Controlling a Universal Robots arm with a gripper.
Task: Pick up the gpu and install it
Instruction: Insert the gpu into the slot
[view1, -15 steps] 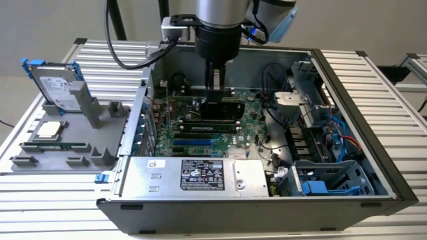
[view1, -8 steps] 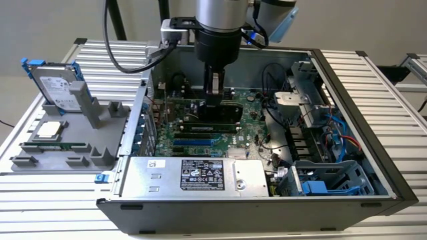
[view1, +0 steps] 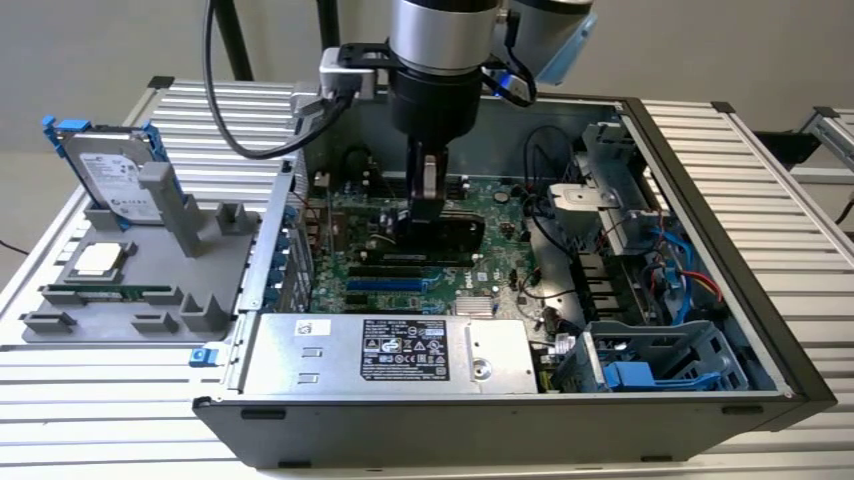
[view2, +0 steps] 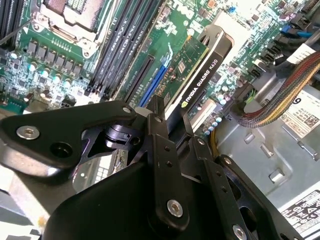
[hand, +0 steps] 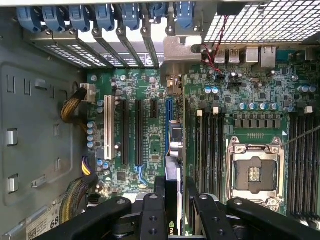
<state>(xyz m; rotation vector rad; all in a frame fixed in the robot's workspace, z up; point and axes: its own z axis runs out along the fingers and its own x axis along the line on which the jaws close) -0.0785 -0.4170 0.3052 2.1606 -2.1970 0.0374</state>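
Note:
The gpu (view1: 447, 240) is a card with a black cooler block, held on edge inside the open computer case (view1: 747, 230). My gripper (view1: 427, 212) reaches straight down into the case and is shut on the card's upper edge. In the second wrist view the gpu (view2: 206, 70) slants away from my gripper (view2: 172, 125) over the green motherboard (view2: 50, 65). Seen edge-on in the first wrist view, the gpu (hand: 174, 150) stands between the fingers of my gripper (hand: 175, 186), in line with the blue expansion slot (hand: 169, 112). Whether it touches the slot I cannot tell.
A grey fixture (view1: 120, 300) at the exterior view's left holds a silver hard drive with blue frame (view1: 114, 175), a processor chip (view1: 100, 260) and a memory stick (view1: 107, 293). Inside the case are the power supply (view1: 387, 350), drive cage (view1: 661, 360), cables (view1: 667, 270) and empty processor socket (hand: 255, 170).

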